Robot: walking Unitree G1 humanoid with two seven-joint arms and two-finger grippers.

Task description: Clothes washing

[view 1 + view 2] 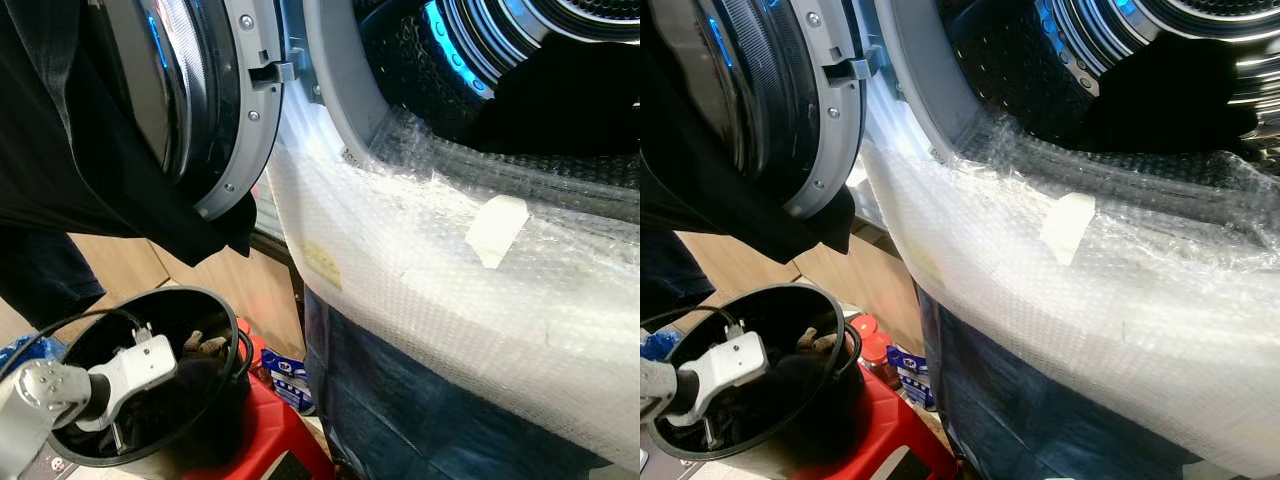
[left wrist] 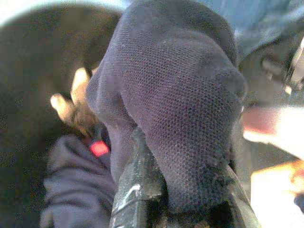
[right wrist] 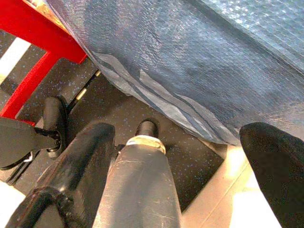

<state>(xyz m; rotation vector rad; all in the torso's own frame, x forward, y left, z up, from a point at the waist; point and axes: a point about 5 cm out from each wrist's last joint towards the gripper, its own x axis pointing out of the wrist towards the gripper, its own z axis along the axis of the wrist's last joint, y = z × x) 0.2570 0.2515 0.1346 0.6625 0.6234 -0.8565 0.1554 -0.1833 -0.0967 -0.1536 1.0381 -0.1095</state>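
The washer drum [image 1: 520, 40] is cut off by the top edge. Dark cloth [image 2: 180, 95] hides the left gripper's [image 2: 175, 199] jaws. The bucket's [image 1: 200, 300] contents include dark clothing.

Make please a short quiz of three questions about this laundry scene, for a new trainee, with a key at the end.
1. True or false: the washing machine door stands open.
2. Where is the left hand now?
A. inside the drum
B. inside the black bucket, on dark clothing
C. on the red stool
3. Fill in: the front of the machine, below the drum opening, is wrapped in ____.

Key
1. True. The door is swung aside and the drum is exposed.
2. B. The left arm reaches into the black bucket, and the left wrist view shows the fingers closed on a dark mesh garment.
3. Bubble wrap.
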